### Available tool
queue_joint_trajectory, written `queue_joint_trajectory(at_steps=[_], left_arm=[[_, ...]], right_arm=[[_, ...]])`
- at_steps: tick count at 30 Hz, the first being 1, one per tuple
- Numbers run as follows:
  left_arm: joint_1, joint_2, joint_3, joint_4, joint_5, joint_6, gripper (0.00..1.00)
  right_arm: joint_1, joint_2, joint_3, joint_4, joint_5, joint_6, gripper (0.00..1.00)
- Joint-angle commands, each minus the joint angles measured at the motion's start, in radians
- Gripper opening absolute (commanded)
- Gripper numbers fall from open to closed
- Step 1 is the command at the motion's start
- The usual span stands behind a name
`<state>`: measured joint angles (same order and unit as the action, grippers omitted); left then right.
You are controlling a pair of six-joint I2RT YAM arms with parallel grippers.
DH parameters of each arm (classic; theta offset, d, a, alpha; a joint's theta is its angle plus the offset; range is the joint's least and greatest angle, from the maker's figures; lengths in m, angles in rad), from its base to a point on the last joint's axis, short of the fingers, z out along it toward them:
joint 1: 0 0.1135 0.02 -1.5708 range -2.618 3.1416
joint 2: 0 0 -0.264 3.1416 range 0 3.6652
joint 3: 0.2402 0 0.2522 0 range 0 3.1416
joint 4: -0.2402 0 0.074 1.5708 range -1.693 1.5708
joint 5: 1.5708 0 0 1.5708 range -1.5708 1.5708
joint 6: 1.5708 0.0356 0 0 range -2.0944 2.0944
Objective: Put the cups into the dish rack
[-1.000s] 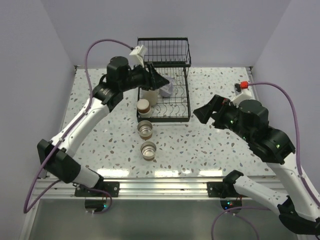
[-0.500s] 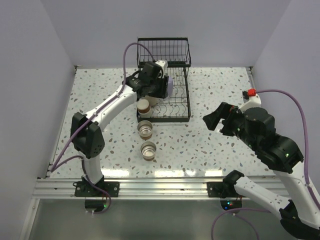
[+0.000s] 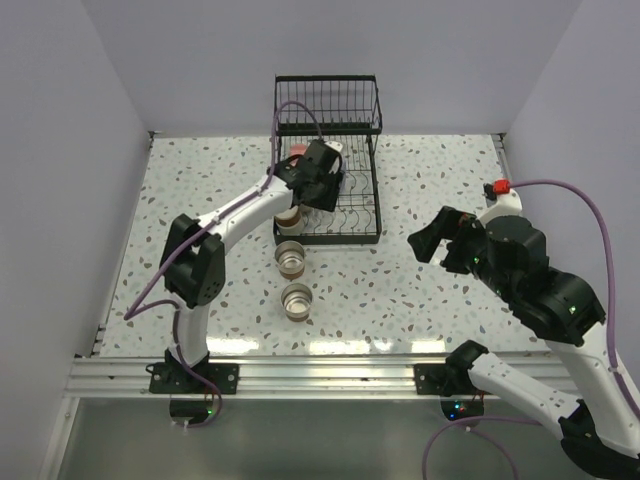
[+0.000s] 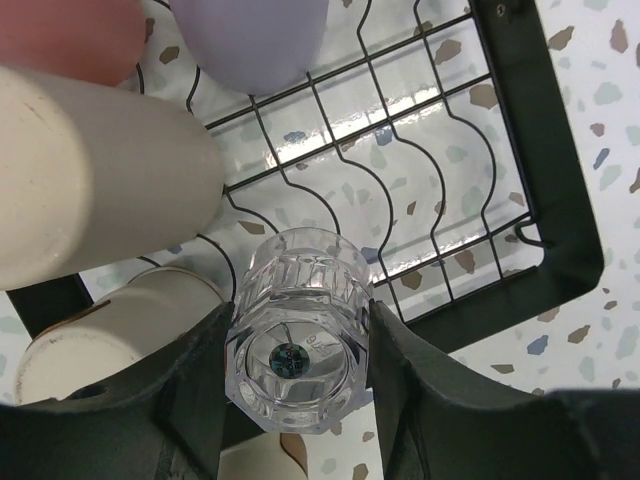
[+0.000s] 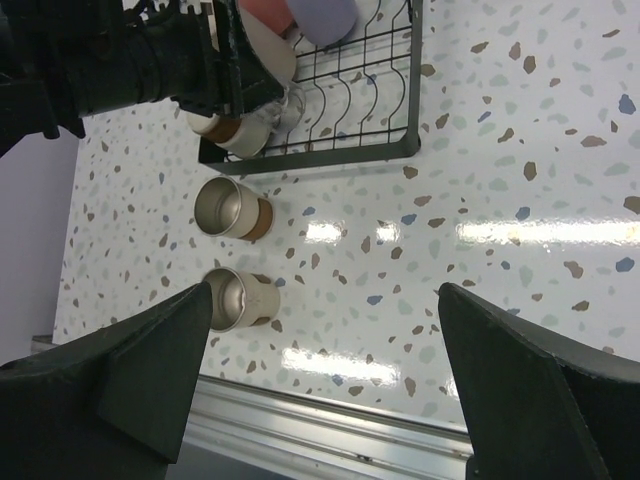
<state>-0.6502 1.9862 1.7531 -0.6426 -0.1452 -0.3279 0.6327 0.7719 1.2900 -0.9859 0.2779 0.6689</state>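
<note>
Left gripper [image 4: 298, 352] pinches the clear cup [image 4: 300, 300] by its faceted sides, low over the edge of the dish rack [image 4: 545, 200]. It looks rigid, slick and breakable (glass or hard plastic, I cannot tell), so a mid-wall grip seems safest. Beige cup [image 4: 90, 180] lies just beside it, with the lavender cup [image 4: 250, 40] beyond, crowding the landing spot.

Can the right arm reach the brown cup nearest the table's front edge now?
Probably yes. That brown cup sits apart on bare table, nothing between it and the open right gripper; the left gripper holds the clear cup over the dish rack.
</note>
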Motion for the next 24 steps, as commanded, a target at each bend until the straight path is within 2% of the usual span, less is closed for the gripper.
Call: queue_joint_trajectory(at_steps=[1, 14, 15, 16, 18, 19, 21, 22, 24], left_arm=[[0.001, -0.003, -0.047, 0.058, -0.033, 0.027, 0.00], [-0.003, 0.028, -0.106, 0.087, -0.057, 0.020, 0.01], [-0.002, 0.028, -0.110, 0.089, -0.059, 0.020, 0.05], [-0.005, 0.026, -0.113, 0.089, -0.057, 0.018, 0.18], [-0.005, 0.022, -0.122, 0.093, -0.059, 0.020, 0.34], [-0.006, 0.020, -0.125, 0.095, -0.062, 0.021, 0.46], [-0.008, 0.019, -0.129, 0.095, -0.073, 0.023, 0.56], [-0.009, 0.019, -0.127, 0.092, -0.076, 0.023, 0.64], [-0.011, 0.017, -0.127, 0.086, -0.080, 0.021, 0.70]], right_arm=[[-0.001, 0.004, -0.008, 0.000, 0.026, -0.015, 0.98], [-0.004, 0.009, -0.027, 0.009, 0.009, -0.017, 0.98], [-0.004, 0.007, -0.029, 0.010, 0.010, -0.018, 0.98], [-0.004, 0.006, -0.029, 0.010, 0.010, -0.019, 0.98], [-0.004, 0.006, -0.031, 0.010, 0.010, -0.019, 0.98], [-0.002, 0.006, -0.032, 0.012, 0.009, -0.017, 0.98], [-0.004, 0.007, -0.034, 0.013, 0.009, -0.019, 0.98], [-0.002, 0.007, -0.034, 0.013, 0.007, -0.019, 0.98], [-0.004, 0.007, -0.035, 0.015, 0.004, -0.019, 0.98]])
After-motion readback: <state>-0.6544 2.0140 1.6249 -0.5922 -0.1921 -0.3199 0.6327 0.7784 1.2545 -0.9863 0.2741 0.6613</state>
